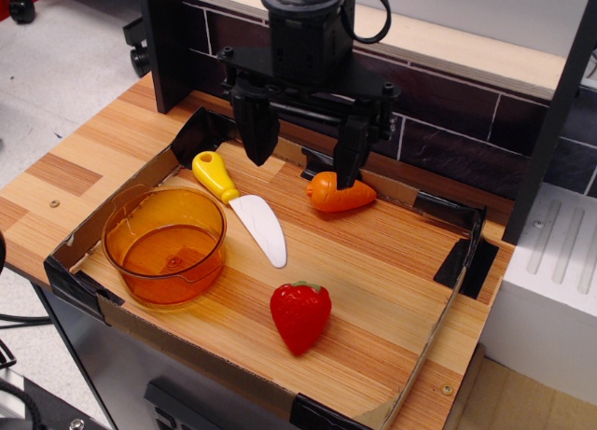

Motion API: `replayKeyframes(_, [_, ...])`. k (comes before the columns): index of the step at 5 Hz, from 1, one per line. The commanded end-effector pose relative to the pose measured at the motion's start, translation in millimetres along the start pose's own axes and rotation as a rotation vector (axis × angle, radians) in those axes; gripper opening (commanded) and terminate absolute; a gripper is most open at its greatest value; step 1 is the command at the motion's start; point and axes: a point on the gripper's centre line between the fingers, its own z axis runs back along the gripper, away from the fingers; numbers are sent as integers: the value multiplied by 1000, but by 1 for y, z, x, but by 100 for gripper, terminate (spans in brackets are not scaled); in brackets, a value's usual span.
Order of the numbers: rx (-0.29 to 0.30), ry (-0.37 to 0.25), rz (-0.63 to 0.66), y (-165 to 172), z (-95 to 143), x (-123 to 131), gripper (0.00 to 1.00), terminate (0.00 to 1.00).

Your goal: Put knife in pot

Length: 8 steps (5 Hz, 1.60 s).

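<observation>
The claw [303,150] hangs open and empty above the back of the surface [392,262], its right finger just in front of the carrot [340,193]. Descending there risks striking the carrot instead of the knife [244,211], which lies flat between the carrot and the pot [165,245]. One knife, one pot, one carrot, one strawberry [300,315].

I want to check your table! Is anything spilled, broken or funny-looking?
Nothing looks wrong. The knife, carrot and strawberry lie whole on the wood, and the pot stands upright, empty.
</observation>
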Motion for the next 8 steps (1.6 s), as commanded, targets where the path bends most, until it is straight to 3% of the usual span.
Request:
replayKeyframes(1, [0, 0, 0, 0, 0, 0, 100, 0])
replayKeyframes(2, [-83, -6, 208, 18, 9, 20, 100, 0])
replayKeyframes(3, [-85, -10, 313, 35, 12, 39, 100, 0])
replayKeyframes(4, [-54, -97, 455, 53, 4, 50, 100, 0])
replayKeyframes(5, [-34, -126, 630, 72, -9, 58, 100, 0])
replayKeyframes(6, [-20, -193, 672, 82, -23, 57, 100, 0])
replayKeyframes(8, [-4, -230, 738, 101, -54, 53, 100, 0])
